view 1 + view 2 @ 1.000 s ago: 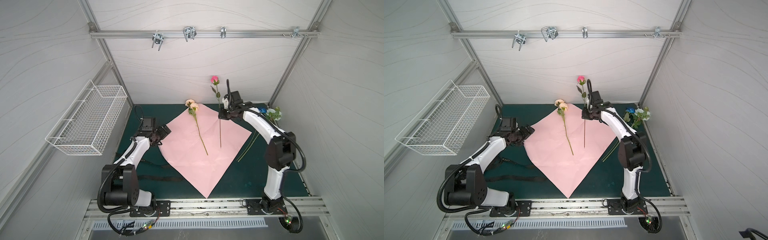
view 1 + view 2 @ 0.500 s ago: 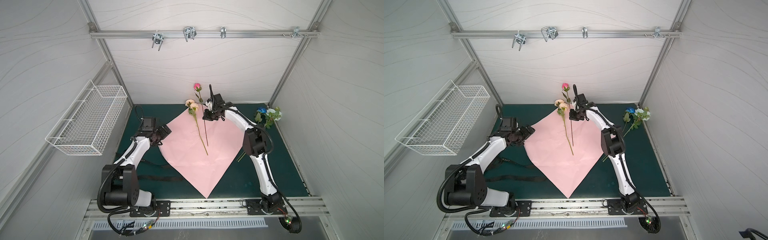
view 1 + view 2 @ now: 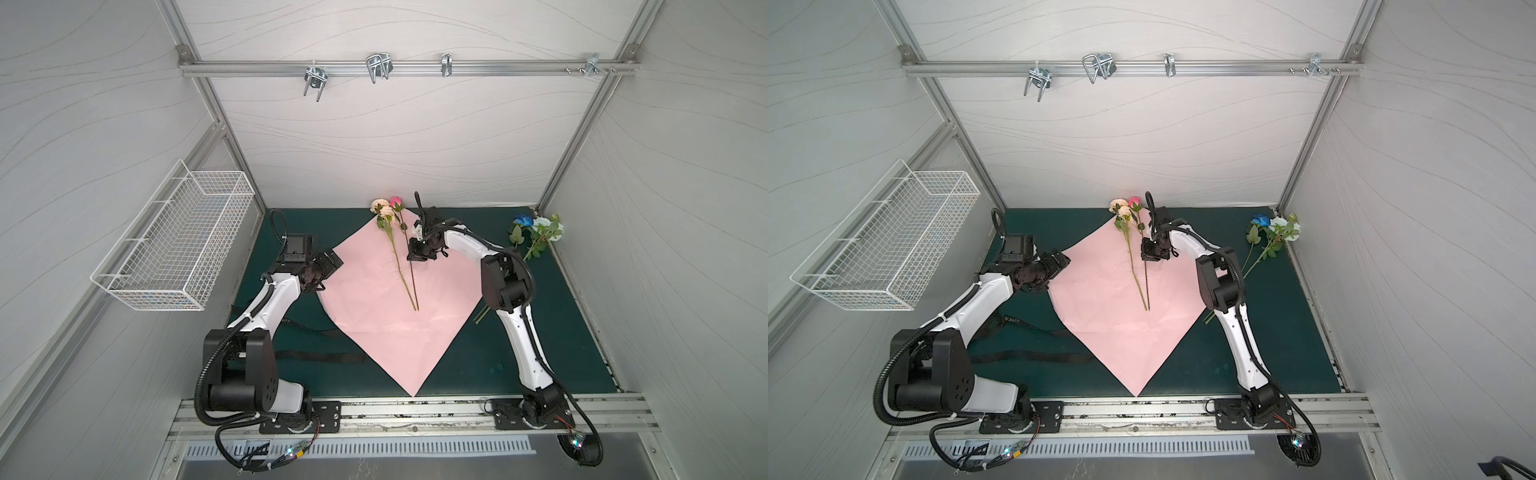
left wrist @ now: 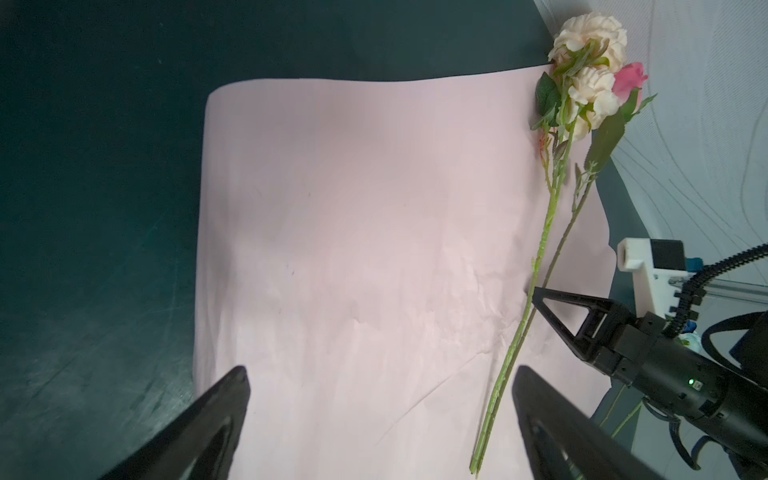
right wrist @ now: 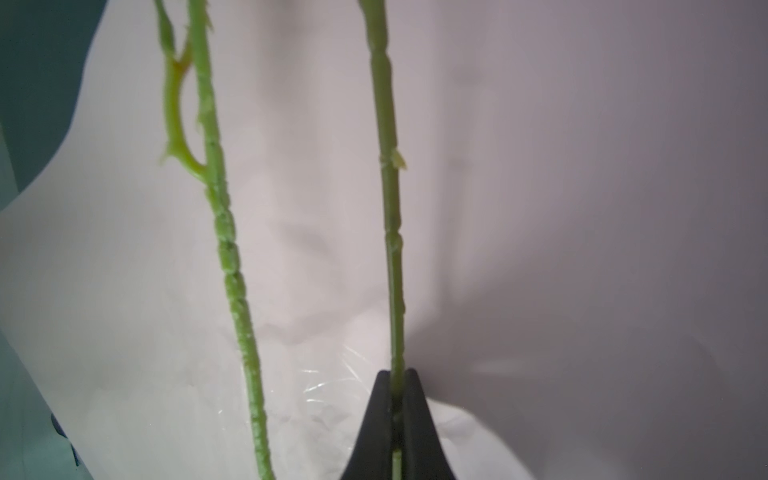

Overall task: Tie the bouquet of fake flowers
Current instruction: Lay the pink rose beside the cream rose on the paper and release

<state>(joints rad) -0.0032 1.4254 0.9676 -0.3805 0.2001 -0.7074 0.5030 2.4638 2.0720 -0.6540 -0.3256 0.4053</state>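
- Bouquet of fake flowers (image 3: pixel 384 211) is not yet gathered: peach rose (image 3: pixel 1124 210) and pink rose (image 3: pixel 1134 202) lie at the pink paper (image 3: pixel 374 324), heads at its 12 o'clock corner and stems converging toward its middle, likely for wrapping.
- Right gripper (image 5: pixel 398 376) is clenched on the pink rose's stem, seemingly laying it beside the peach one.
- Blue and white roses (image 3: pixel 536 226) wait on the worktop (image 3: pixel 478 365) at 2 o'clock.
- Left gripper (image 4: pixel 380 374) hangs released at the paper's 9 o'clock corner, holding nothing.
- Black ribbon (image 3: pixel 316 355) lies at 7 o'clock, probably for tying.
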